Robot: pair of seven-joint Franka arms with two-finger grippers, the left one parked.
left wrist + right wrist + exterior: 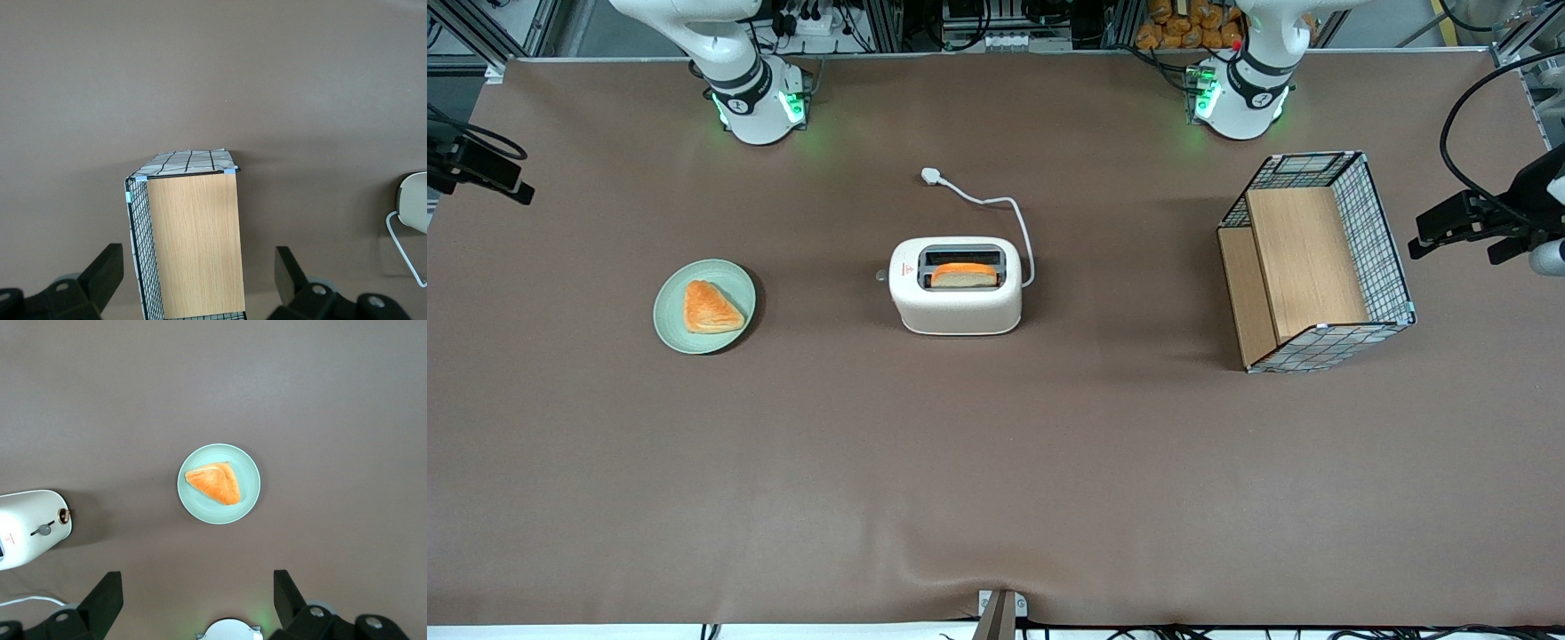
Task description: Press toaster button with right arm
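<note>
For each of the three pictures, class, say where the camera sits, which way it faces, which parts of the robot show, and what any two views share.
Front view: high above the table's front edge, looking down at the toaster, plate, wire basket; arm bases show, gripper at the edge.
Left wrist view: looks down on the wire basket; parked fingers show.
Right wrist view: looks down on the plate, toaster, toaster button; open gripper shows.
Shared: the toaster, in all three.

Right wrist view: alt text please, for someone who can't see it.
The open gripper hangs high over the brown table, fingers spread wide and holding nothing. Below it a pale green plate carries a triangular orange pastry. Beside the plate, apart from it, shows the toaster end with its small round toaster button.
</note>
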